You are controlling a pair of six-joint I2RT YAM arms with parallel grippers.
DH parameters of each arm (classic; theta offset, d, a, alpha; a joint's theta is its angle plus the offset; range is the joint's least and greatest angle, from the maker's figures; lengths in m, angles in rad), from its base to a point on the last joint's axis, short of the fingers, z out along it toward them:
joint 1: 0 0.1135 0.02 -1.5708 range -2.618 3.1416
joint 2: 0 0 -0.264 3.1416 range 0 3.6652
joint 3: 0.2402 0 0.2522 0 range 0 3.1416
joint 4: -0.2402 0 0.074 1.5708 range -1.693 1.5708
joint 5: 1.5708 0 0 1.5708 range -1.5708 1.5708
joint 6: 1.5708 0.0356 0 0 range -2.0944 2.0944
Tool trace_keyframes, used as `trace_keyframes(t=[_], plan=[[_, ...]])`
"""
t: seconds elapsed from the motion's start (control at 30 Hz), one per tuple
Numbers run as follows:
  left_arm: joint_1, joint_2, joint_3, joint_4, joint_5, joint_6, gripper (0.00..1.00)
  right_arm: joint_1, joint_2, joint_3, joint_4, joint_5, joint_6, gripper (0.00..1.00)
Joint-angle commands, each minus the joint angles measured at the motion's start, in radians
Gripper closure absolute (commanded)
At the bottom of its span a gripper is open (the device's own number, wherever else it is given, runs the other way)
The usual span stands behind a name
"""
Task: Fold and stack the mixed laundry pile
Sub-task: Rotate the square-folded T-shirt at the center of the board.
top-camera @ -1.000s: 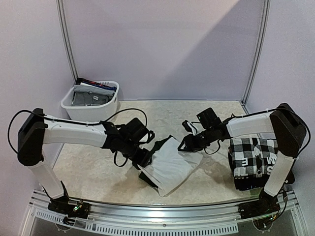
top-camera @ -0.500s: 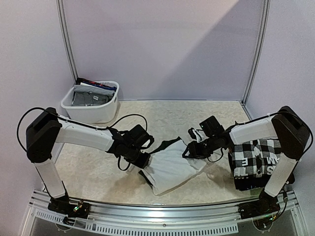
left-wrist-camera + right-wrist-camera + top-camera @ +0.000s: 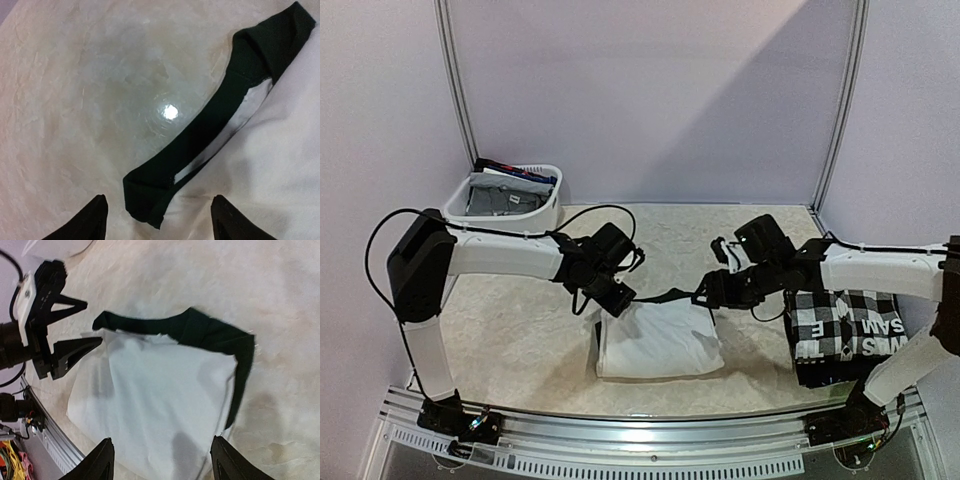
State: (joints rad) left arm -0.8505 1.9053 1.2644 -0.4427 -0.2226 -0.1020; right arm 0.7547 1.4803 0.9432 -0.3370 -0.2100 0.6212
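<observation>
Gaping jaws, both empty, above white cloth point(image 3: 660, 340).

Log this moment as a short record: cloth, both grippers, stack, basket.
white cloth: folded flat on the table, black trim along its far edge
left gripper: open, at the cloth's far left corner, holding nothing
right gripper: open, above the cloth's right side, holding nothing
folded stack: right of the cloth, black-and-white checks on top
basket: far left, garments inside
</observation>
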Motion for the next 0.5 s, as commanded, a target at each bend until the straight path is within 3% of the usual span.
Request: trace_keyframes(t=[0.0, 0.17, 0.47], plan=[[-0.011, -0.059, 0.088, -0.098, -0.025, 0.137, 0.25, -0.097, -0.094, -0.044, -0.020, 0.132, -0.019, 0.33], [-0.059, -0.018, 0.218, -0.093, 0.153, 0.279, 0.25, -0.169, -0.179, -0.160, 0.090, 0.169, 0.003, 0.34], [-0.088, 0.319, 0.615, -0.218, 0.330, 0.404, 0.32, -0.189, -0.194, -0.243, 0.138, 0.158, 0.011, 0.35]])
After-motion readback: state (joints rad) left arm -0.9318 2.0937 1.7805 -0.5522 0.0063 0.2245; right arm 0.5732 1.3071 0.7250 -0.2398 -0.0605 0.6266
